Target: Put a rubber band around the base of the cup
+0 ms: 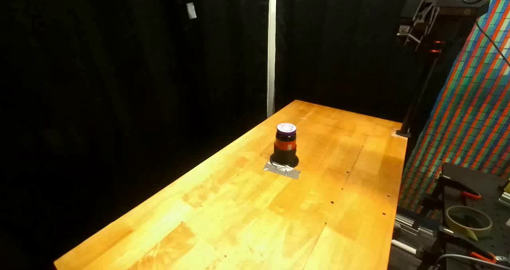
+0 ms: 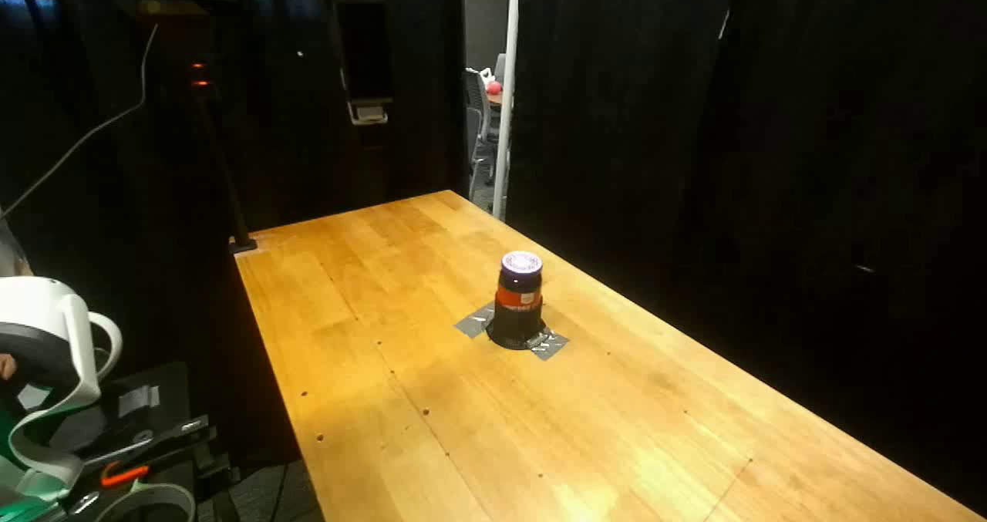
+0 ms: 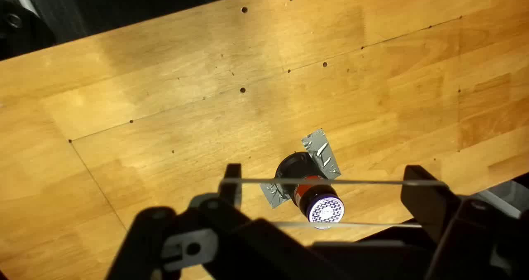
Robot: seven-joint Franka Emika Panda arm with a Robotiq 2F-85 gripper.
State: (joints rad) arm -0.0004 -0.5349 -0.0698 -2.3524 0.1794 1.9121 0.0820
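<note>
The cup is a small dark cylinder with an orange-red band and a patterned white and purple top. It stands upright on the table in both exterior views and shows at lower centre in the wrist view. Its black flared base is taped down. My gripper is open, its fingers wide apart. A pale rubber band is stretched around both fingers in two strands. In the wrist view the strands cross in front of the cup; their height above it is unclear. The exterior views show the gripper above the table.
Silver tape strips lie beside the base on the wooden table. A dark post stands at a table corner. A side surface holds a tape roll and red-orange items. Black curtains hang along the table.
</note>
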